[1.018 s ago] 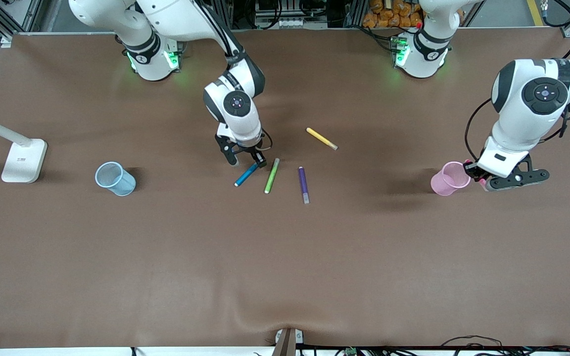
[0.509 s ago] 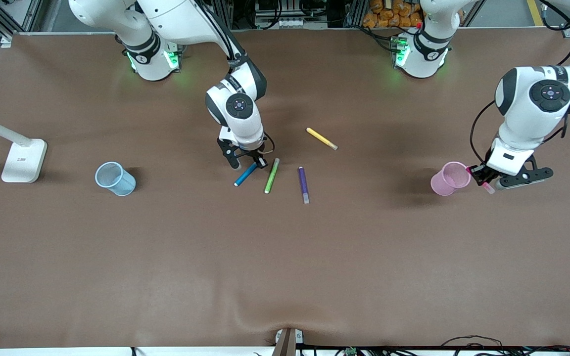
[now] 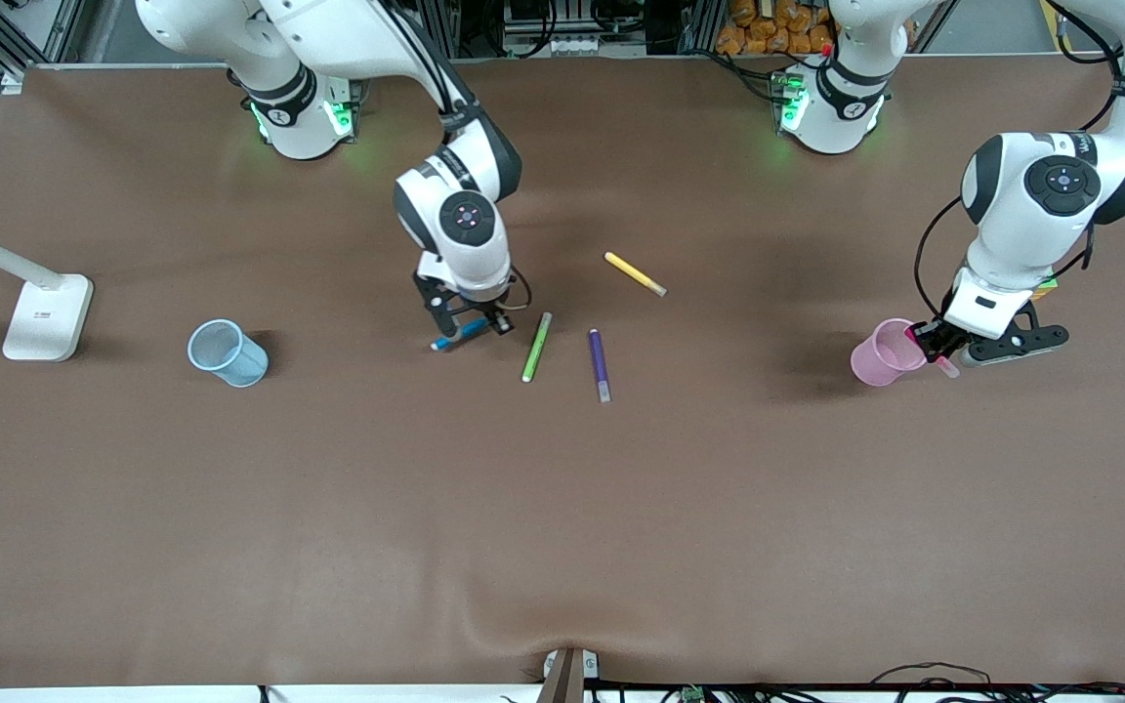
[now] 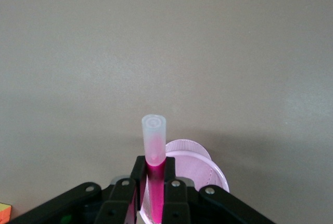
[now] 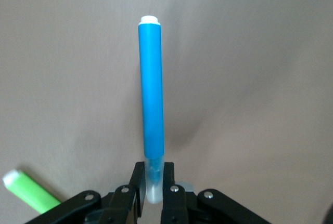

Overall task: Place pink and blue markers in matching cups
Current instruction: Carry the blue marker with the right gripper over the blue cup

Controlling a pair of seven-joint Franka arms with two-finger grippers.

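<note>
My right gripper (image 3: 466,326) is shut on the pale tip end of the blue marker (image 3: 449,340) and holds it low over the table, beside the green marker. In the right wrist view the blue marker (image 5: 151,94) sticks out from the shut gripper (image 5: 152,173). The pale blue cup (image 3: 227,352) stands toward the right arm's end. My left gripper (image 3: 933,343) is shut on the pink marker (image 3: 947,368), tilted at the rim of the pale pink cup (image 3: 880,353). In the left wrist view the pink marker (image 4: 154,151) overlaps the cup's rim (image 4: 205,164) at the gripper (image 4: 154,166).
A lime-green marker (image 3: 536,348), a dark purple marker (image 3: 600,364) and a yellow marker (image 3: 635,273) lie mid-table. The green marker also shows in the right wrist view (image 5: 28,193). A white lamp base (image 3: 47,316) stands at the right arm's end.
My right gripper has closed on the blue marker and swung it toward the right arm's end, away from the green marker. My left gripper has moved with the pink marker closer to the pink cup.
</note>
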